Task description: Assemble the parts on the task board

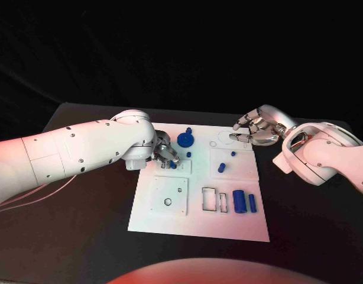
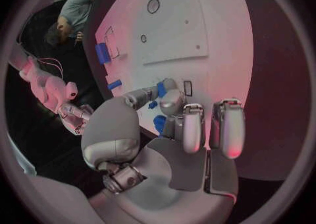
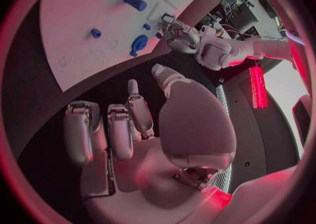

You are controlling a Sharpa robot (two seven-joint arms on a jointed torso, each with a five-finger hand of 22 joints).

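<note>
The white task board (image 1: 198, 222) lies in the middle of the black table. My left hand (image 1: 164, 154) hovers over the board's far left part and pinches a small blue part (image 2: 160, 89) between thumb and finger, some way above the surface. Another blue piece (image 2: 160, 124) shows just under its fingers. Beside that hand stands a round blue part (image 1: 187, 139) with a stem. A short blue cylinder (image 1: 221, 167) and a tiny blue piece (image 1: 233, 154) sit mid-board. My right hand (image 1: 256, 130) hangs over the far right corner, fingers apart, holding nothing.
Two blue blocks (image 1: 239, 201) (image 1: 251, 202) lie side by side near the board's right edge, next to rectangular slots (image 1: 208, 199). A round recess (image 1: 168, 202) sits on the near left panel. Black table (image 1: 318, 225) surrounds the board.
</note>
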